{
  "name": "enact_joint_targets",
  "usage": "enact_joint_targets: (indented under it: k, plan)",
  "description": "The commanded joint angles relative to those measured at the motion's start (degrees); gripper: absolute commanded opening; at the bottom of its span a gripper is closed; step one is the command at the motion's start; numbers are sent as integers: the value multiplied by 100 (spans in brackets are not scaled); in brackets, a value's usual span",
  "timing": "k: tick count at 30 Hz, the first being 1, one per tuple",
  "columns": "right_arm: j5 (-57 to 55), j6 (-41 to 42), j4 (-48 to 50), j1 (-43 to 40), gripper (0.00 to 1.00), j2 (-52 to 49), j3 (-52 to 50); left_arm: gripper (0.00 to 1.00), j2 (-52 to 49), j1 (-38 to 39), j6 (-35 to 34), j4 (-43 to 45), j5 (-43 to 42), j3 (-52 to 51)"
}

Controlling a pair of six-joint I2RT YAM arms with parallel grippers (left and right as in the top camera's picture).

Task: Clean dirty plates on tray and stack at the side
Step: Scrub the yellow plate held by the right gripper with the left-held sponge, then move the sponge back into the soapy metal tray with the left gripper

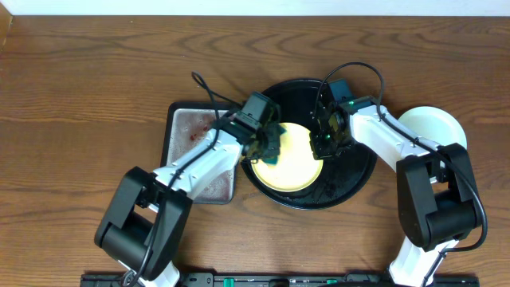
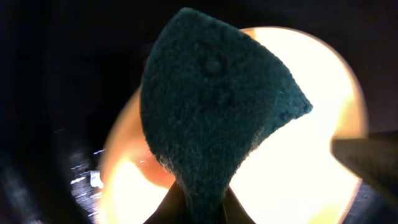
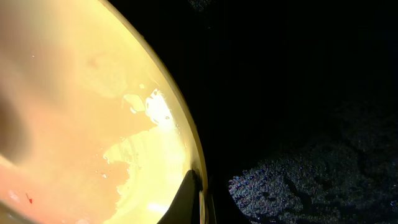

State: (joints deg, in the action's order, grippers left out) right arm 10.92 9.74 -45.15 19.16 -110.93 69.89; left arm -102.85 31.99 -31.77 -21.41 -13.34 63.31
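Item one: the yellow plate (image 1: 296, 169), round, smooth and glossy, lies flat inside the black tray (image 1: 355, 171), toward its left side. Its face carries a wet film and a faint reddish smear. The left gripper (image 1: 269, 145) has its fingers pinching a dark green sponge (image 2: 211, 112), coarse-fibred and bent into a rounded wedge, over the plate's upper left. The right gripper (image 1: 324, 143) has its fingers nipped onto the plate's right rim. The tray floor is glossy and speckled with droplets. A second pale plate (image 1: 434, 127) sits on the wood-grain table (image 1: 80, 80), just beside the tray on the right. A rectangular grey metal tray (image 1: 187, 135) lies to the left
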Motion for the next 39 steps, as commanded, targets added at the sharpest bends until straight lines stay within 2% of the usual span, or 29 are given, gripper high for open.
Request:
enact_joint_targets:
  k: [1, 6, 11, 15, 21, 31, 37, 39]
  plan:
    - [-37, -164, -55, 162, 1, -201, -208, 8, 20, 343, 37, 168, -103, -39]
    - [-37, -164, -55, 162, 1, -199, -208, 8, -188, 723, -243, 533, 76, -44]
    - [-37, -164, -72, 162, 1, -201, -208, 8, -431, 780, -260, 544, 151, -44]
    - [-37, -164, -72, 162, 1, -199, -208, 8, -481, 693, -256, 221, 883, -46]
    - [-37, -164, -72, 162, 1, -199, -208, 8, -439, 426, 205, -83, 1088, -44]
    - [-39, 105, 105, 157, 1, -199, -208, 8, 824, -55, 737, -575, 1088, -44]
    - [-37, 247, 229, 155, 2, -201, -208, 8, 1353, -752, 737, -1222, 1082, -44]
    - [-37, 254, 234, 155, 1, -199, -208, 8, 1333, -1036, 933, -1373, 966, -46]
